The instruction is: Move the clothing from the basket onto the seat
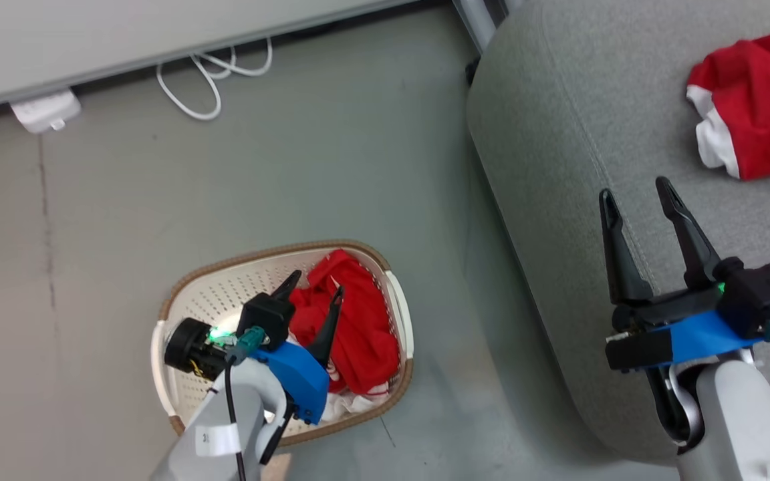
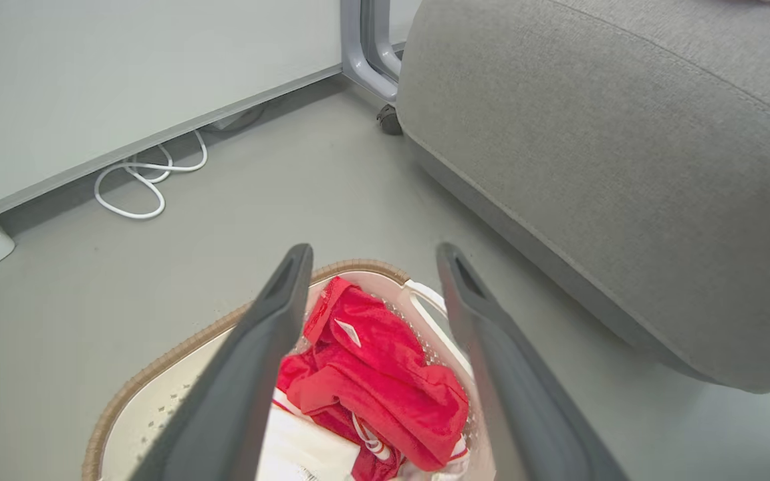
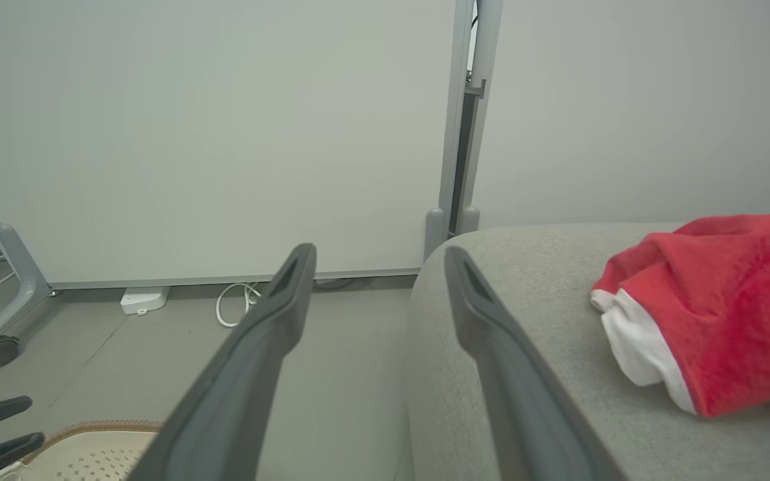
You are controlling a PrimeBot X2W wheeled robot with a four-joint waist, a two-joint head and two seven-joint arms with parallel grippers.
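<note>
One red garment [image 1: 351, 327] with white trim lies crumpled in the cream basket [image 1: 188, 304] on the floor; it also shows in the left wrist view as the red garment [image 2: 385, 381] inside the basket [image 2: 158, 374]. My left gripper [image 1: 315, 287] hangs open just above it, holding nothing. A second red garment [image 1: 752, 100] with white edging lies on the grey seat [image 1: 559, 133], also seen as the red garment [image 3: 712, 307] on the seat [image 3: 525, 267]. My right gripper [image 1: 635, 194] is open and empty over the seat's near edge, apart from that garment.
A white cable [image 1: 214, 80] and a white power strip [image 1: 44, 110] lie on the grey floor by the wall panel. A caster [image 2: 388, 120] of a metal frame stands next to the seat's far corner. Bare floor separates basket and seat.
</note>
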